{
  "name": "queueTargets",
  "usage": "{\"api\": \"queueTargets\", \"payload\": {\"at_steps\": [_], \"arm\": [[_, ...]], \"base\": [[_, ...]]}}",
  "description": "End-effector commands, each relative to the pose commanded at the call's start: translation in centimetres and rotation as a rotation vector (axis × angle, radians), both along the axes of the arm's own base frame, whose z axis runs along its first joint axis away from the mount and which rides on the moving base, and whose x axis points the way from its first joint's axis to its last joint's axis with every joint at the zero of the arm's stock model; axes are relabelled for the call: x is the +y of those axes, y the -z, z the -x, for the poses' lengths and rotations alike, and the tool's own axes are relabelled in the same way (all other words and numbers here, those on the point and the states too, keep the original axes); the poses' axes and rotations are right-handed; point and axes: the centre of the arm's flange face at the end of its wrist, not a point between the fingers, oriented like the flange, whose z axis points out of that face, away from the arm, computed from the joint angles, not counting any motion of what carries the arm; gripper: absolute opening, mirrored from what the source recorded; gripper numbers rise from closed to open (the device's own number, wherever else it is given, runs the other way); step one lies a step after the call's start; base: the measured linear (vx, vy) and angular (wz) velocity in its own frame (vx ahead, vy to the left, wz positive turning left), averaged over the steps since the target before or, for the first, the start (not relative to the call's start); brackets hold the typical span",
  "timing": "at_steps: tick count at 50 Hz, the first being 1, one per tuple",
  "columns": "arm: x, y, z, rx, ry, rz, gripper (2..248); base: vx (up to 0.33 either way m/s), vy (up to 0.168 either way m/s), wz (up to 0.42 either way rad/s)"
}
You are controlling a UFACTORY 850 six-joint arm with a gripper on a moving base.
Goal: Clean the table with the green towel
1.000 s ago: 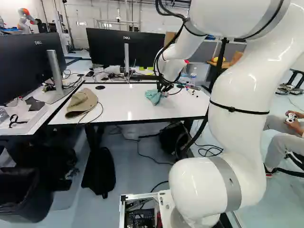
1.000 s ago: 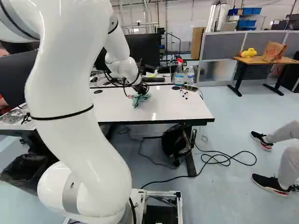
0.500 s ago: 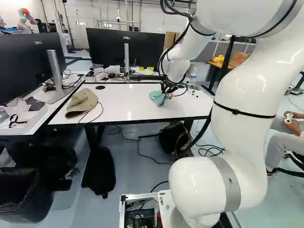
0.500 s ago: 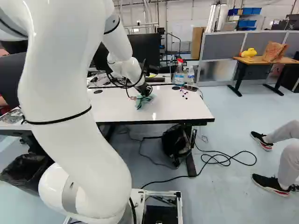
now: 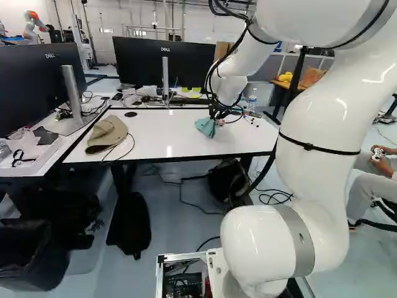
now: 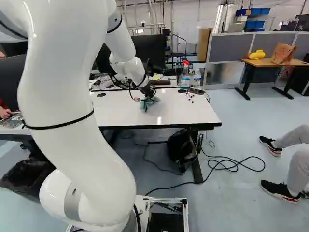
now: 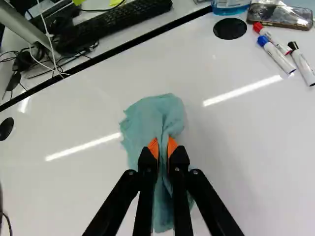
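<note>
In the right base view my gripper (image 6: 148, 92) is low over the white table (image 6: 178, 113), at its far half. The wrist view shows the gripper (image 7: 163, 152) shut on the green towel (image 7: 152, 115), a fold pinched between its orange pads. The towel spreads out ahead of the fingers and also runs back beneath them, lying on the tabletop. In the left base view the towel (image 5: 205, 127) shows beside the fingertips, on the side toward the hat.
Markers (image 7: 278, 54) and a phone (image 7: 280, 15) lie at the table's far right, near a spray bottle (image 6: 185, 75) and a water bottle (image 6: 197, 77). A tan hat (image 5: 107, 135) lies at the left. Monitors (image 5: 162, 65) stand behind. Another robot (image 5: 34, 26) is far off.
Over the last second my arm has moved a little to the right across the table, and the towel has gone with the gripper. During the last half second they have barely shifted.
</note>
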Motion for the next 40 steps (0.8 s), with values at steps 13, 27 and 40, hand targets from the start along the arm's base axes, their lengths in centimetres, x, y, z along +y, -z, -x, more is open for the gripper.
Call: {"api": "queueTargets", "payload": {"at_steps": [13, 27, 40], "arm": [[1.8, -1.5, -1.0, -0.034, -0.034, 0.001, 41], [4.2, -3.2, -0.9, -0.066, -0.076, 0.000, 41], [6.3, -4.6, -0.2, -0.090, -0.116, -0.001, 41]], "base": [[0.000, 0.000, 0.000], [0.000, 0.000, 0.000], [0.000, 0.000, 0.000]]}}
